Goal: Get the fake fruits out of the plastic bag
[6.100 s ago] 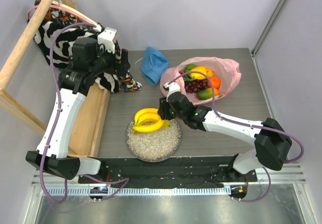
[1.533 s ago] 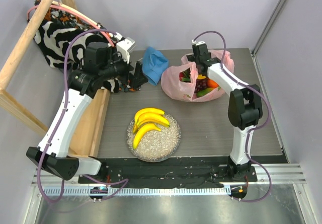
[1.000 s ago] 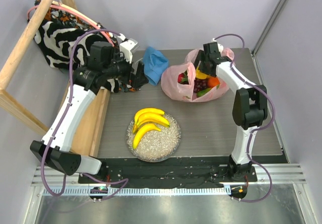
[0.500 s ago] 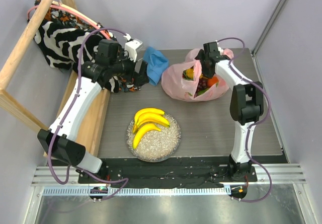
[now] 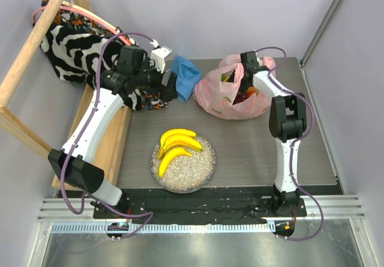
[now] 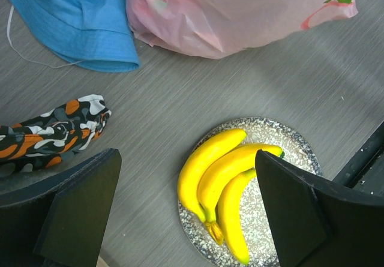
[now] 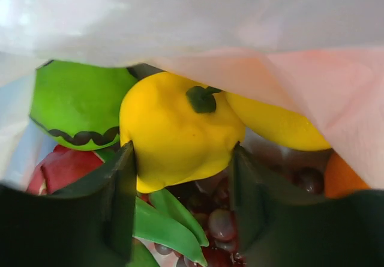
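Observation:
The pink plastic bag (image 5: 222, 96) lies at the back right of the table, and it also shows in the left wrist view (image 6: 240, 15). My right gripper (image 5: 241, 78) is inside its mouth. In the right wrist view the right gripper (image 7: 183, 153) is shut on the yellow pepper (image 7: 177, 129), one finger on each side. Around it lie a green watermelon (image 7: 78, 99), a red dragon fruit (image 7: 60, 168), dark grapes (image 7: 222, 225), a yellow fruit (image 7: 276, 123) and an orange (image 7: 345, 177). The banana bunch (image 5: 176, 147) lies on a speckled plate (image 5: 204, 165). My left gripper (image 5: 173, 88) hangs open and empty (image 6: 185, 156).
A blue cloth (image 5: 187, 75) lies just left of the bag, next to the left gripper. Black-and-white patterned fabric (image 5: 72, 45) hangs over a wooden frame (image 5: 24, 69) on the left. Grey walls close the back and the right.
The right gripper left the plate, went to the bag and pushed into its mouth; the bag has bunched up around it. The left gripper has moved right toward the blue cloth.

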Controlling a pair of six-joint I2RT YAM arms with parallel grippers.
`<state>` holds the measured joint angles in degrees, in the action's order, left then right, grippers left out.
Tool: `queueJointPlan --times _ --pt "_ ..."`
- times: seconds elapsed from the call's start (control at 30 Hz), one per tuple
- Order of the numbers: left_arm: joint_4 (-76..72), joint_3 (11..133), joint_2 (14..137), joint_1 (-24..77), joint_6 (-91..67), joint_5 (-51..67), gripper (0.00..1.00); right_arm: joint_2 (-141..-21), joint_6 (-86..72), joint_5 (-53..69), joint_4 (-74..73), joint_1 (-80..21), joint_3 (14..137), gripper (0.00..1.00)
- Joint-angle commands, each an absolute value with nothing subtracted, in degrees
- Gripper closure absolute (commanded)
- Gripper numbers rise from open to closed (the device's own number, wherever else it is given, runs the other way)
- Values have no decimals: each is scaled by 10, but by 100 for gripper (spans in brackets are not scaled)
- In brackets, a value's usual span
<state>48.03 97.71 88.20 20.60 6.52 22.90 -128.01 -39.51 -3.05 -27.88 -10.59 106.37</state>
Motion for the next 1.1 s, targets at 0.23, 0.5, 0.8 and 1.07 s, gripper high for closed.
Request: queueJointPlan --times 0.23,0.5,0.8,1.07 --pt "466 1007 864 204 87 212 0 -1064 -280 57 -222 -74 966 80" --pt "449 1015 846 204 64 227 0 -857 -188 84 -256 -75 830 81" --pt "445 1051 837 203 60 230 0 -634 225 279 -318 -135 768 81" --pt "450 1042 815 202 85 207 0 -671 692 225 -508 -412 738 79"
